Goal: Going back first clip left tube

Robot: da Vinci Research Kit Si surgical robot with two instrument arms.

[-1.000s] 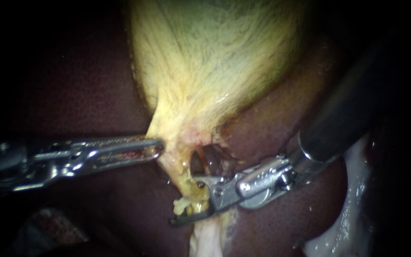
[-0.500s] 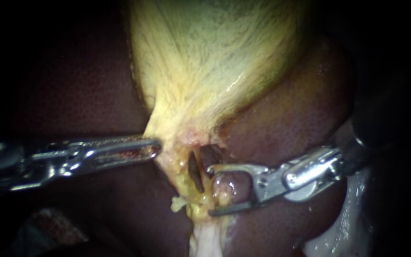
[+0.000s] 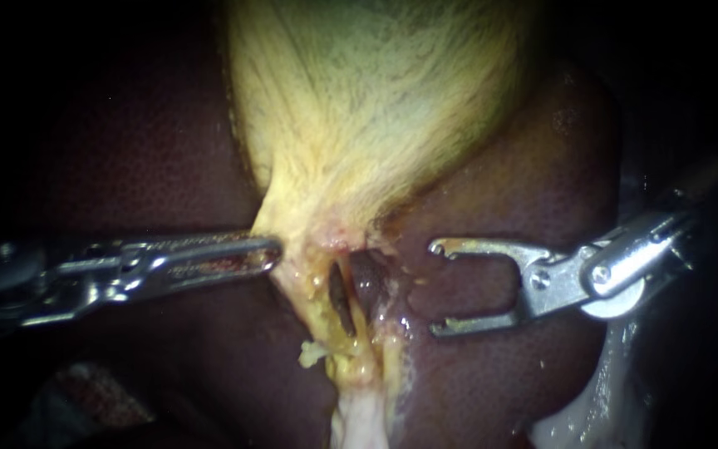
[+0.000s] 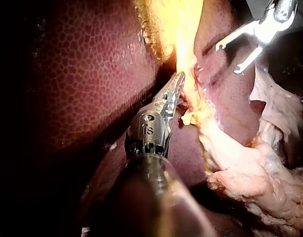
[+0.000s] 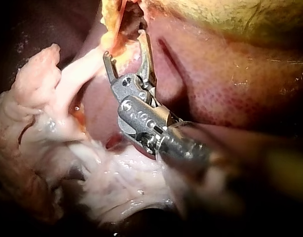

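Endoscope view: no clip shows on the left tube (image 3: 319, 293). The right instrument (image 3: 435, 288), jaws wide apart and empty, hangs beside it over the liver (image 3: 500, 166). It is best drawn straight back along its shaft.

Left wrist: the left instrument (image 4: 179, 79) clamps the gallbladder (image 4: 177, 19) at its neck.

Right wrist: same jaws gaping.

Instruments: 2; clips: none in view.

A dark slanted gap lies beside the yellowish left tube (image 3: 311, 289)
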